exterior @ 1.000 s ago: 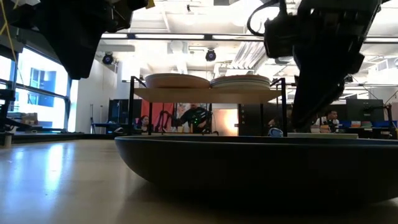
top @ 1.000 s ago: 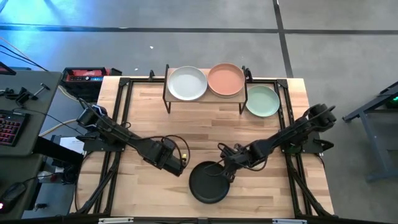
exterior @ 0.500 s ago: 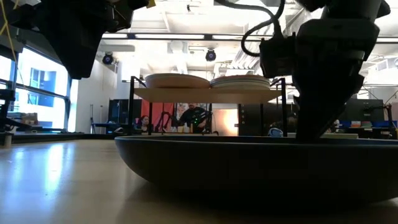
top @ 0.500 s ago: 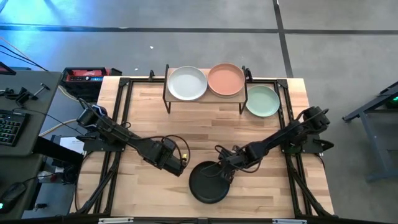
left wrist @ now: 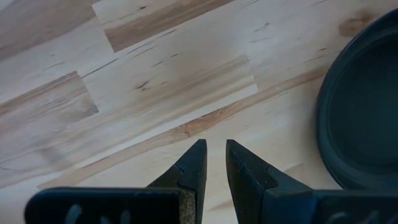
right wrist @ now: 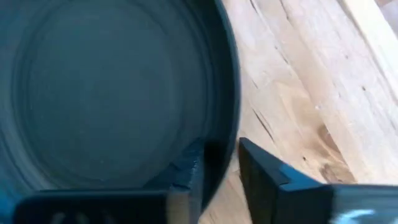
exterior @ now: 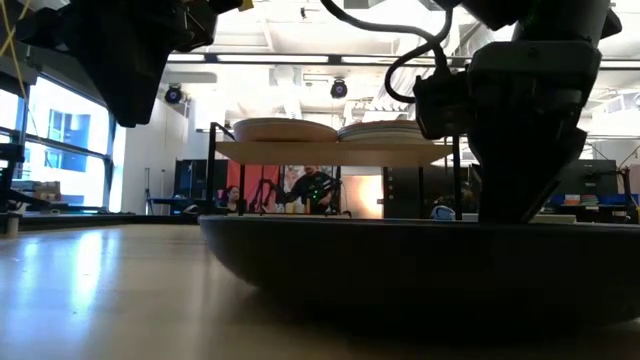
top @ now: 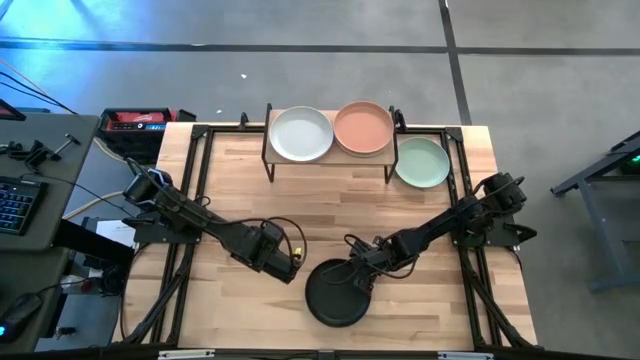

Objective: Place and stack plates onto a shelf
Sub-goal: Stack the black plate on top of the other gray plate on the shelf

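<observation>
Right end effector (right wrist: pixel 219 165) astride black plate (right wrist: pixel 93 93) rim

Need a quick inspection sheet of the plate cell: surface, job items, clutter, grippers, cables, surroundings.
Surface: wooden table, bare in the middle.
Job's things: white plate and peach plate side by side on the shelf; green plate on the table right of the shelf; black plate near the front edge.
Clutter: nothing seen.
Grippers: right gripper straddles the black plate's rim, one finger inside, one outside; left gripper has a narrow gap, holds nothing, and hangs over bare wood left of the black plate.
Cables: loops on both arms.
Surroundings: desk with keyboard at left; red case behind the table; people in the room beyond.
</observation>
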Controlling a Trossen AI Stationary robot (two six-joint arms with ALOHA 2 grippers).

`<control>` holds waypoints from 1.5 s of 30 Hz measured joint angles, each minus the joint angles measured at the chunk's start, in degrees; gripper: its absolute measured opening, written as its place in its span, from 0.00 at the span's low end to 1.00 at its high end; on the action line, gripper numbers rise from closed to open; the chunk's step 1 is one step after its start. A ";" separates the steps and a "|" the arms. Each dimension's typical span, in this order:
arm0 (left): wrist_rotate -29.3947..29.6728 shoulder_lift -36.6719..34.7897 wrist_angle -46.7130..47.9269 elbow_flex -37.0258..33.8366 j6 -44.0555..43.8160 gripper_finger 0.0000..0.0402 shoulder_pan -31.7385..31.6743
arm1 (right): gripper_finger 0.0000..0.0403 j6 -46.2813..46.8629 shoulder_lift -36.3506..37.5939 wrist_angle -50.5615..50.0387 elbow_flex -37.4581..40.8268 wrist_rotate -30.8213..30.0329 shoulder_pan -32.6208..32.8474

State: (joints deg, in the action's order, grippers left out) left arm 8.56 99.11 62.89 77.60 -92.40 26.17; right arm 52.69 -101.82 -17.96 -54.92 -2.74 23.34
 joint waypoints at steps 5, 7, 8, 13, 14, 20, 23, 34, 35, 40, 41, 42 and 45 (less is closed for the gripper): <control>-0.02 0.00 0.04 0.00 0.06 0.12 -0.72 | 0.03 -0.02 0.01 0.22 -0.10 1.85 -0.51; -0.04 0.00 0.04 0.00 0.67 0.12 -1.14 | 0.02 0.09 0.02 0.21 -0.13 1.94 -0.56; -0.04 0.00 0.02 0.00 1.18 0.12 -1.35 | 0.03 0.43 0.02 0.04 -0.16 2.02 -0.62; -0.67 0.00 0.00 0.00 1.58 0.12 -2.62 | 0.01 -0.23 0.00 -1.20 -1.42 3.26 -1.22; -0.70 0.00 0.00 0.00 1.59 0.12 -2.86 | 0.01 -0.50 0.00 -1.77 -1.93 3.29 -1.32; -0.71 0.00 -0.04 0.00 3.44 0.12 -4.46 | 0.00 -4.99 -0.02 -8.88 -6.70 3.23 -2.98; -0.70 0.00 -0.04 0.00 6.17 0.12 -5.20 | 0.00 -7.28 -0.02 -13.47 -9.65 2.98 -3.86; -2.58 0.00 0.38 0.00 16.57 0.12 -7.61 | 0.00 -9.27 -0.02 -27.21 -18.40 1.22 -4.28; -2.58 0.00 0.59 0.00 17.19 0.12 -7.88 | 0.00 -9.27 0.18 -28.11 -18.85 0.94 -4.15; -2.63 -0.62 6.04 0.00 18.32 0.12 -9.08 | 0.00 -8.33 3.23 -30.97 -19.30 -0.40 -4.09; -2.64 -0.83 6.72 0.02 19.05 0.12 -9.40 | 0.00 -8.13 4.02 -31.61 -19.28 -0.50 -4.23; -2.62 -1.11 7.32 0.02 19.70 0.12 -9.73 | 0.00 -8.13 4.75 -31.87 -19.28 -0.65 -4.30; -2.60 -2.52 8.40 0.02 22.10 0.12 -10.80 | 0.00 -7.75 6.94 -32.32 -19.26 -0.84 -4.75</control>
State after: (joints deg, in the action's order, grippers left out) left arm 5.96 96.59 71.29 77.62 -70.30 15.38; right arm 44.94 -94.88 -50.27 -74.17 -3.58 18.59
